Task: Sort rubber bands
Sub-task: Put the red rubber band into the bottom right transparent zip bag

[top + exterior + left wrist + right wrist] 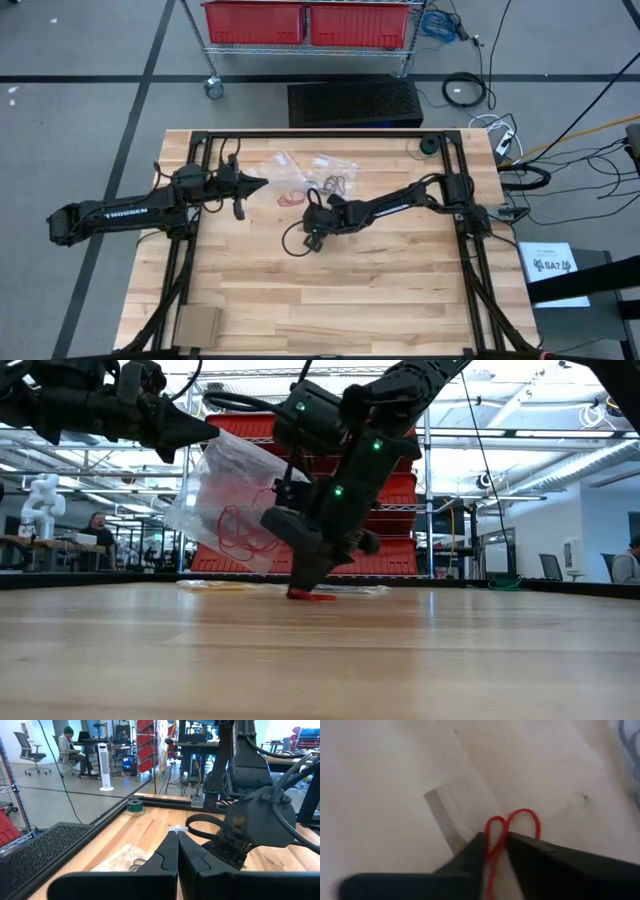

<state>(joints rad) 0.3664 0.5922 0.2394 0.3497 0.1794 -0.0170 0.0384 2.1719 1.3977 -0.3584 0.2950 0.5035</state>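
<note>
A wooden bench seen from above, with two dark robot arms reaching in from either side. A flat brown card lies near its front left corner.

Toward the middle, the right gripper points down at the wood. Its fingers are pinched nearly together on a red band, which loops out beyond the tips and rests against the bench. From table height, the same gripper touches down on the wood with red showing at its tip.

Just beyond and to the left, the left gripper hangs above the bench, fingers pressed fully together on the edge of a clear bag. The bag hangs from them, clear of the wood, with red loops inside it.

Farther back, near the bench's far edge, more bands lie on the wood: a dark cluster just beyond the right gripper. More clear bags lie flat behind these. A small green roll sits at the far right corner.

Beyond the bench, a black box rests on the floor, and behind it a wire rack holds red bins. In the room behind, a person sits at a desk.
</note>
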